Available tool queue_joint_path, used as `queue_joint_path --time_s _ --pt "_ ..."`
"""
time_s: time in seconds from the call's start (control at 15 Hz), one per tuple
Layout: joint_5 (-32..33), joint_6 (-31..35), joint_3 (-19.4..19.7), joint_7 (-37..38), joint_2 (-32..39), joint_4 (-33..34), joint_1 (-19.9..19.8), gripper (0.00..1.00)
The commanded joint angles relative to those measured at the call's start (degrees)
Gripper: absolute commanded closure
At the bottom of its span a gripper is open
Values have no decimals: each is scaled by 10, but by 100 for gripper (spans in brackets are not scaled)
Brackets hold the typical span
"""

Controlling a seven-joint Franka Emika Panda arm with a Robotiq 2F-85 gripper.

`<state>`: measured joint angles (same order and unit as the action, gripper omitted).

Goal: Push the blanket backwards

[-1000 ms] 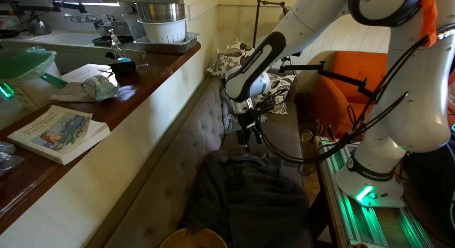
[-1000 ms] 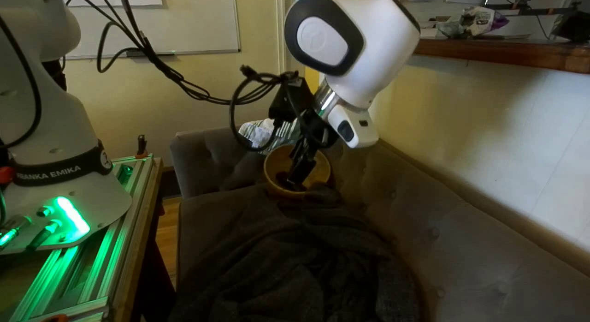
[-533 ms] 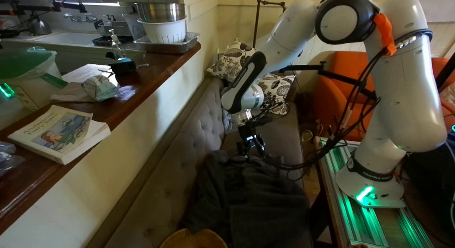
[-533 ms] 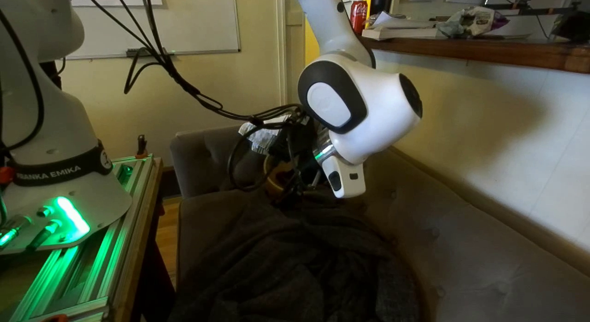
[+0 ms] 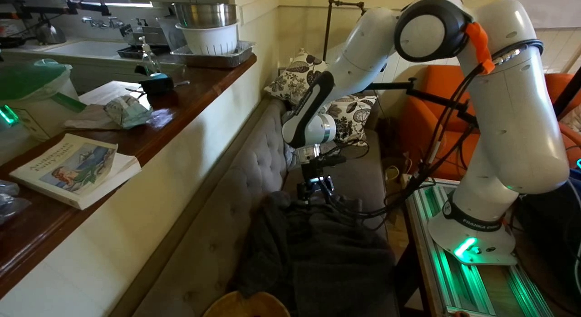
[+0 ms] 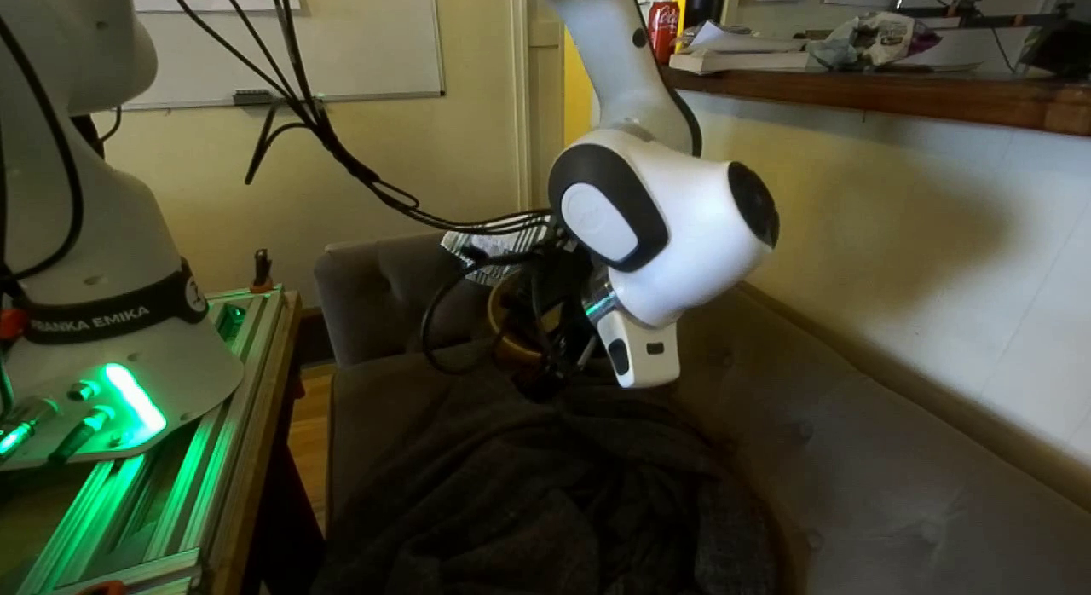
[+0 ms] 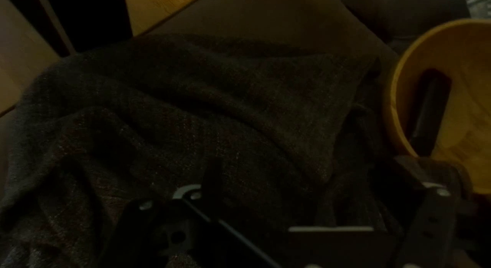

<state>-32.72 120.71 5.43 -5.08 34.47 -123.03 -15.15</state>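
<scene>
Beneath your claw (image 7: 298,174), spread wide and holding nothing: dark woven blanket (image 7: 215,118), contact unclear. Press into its folds, shove low and slow; steer off the wooden bowl (image 7: 473,110) near the claw.

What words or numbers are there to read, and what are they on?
"Andersen's Fairy Tales": the book.
"FRANKA EMIKA": the robot's base.
Too small or blurred: the writing on the red can, the crumpled bag and the arm's black strip.
No numbers that I can read.
</scene>
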Motion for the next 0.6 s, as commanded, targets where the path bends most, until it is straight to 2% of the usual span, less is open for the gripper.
queue_joint_path --time_s 0.0,0.33,0.53 --pt "-120 68 -34 -48 81 21 -48 0" --pt "-224 156 -29 -133 139 21 -86 0" --pt "-246 209 -24 -129 169 33 -70 0"
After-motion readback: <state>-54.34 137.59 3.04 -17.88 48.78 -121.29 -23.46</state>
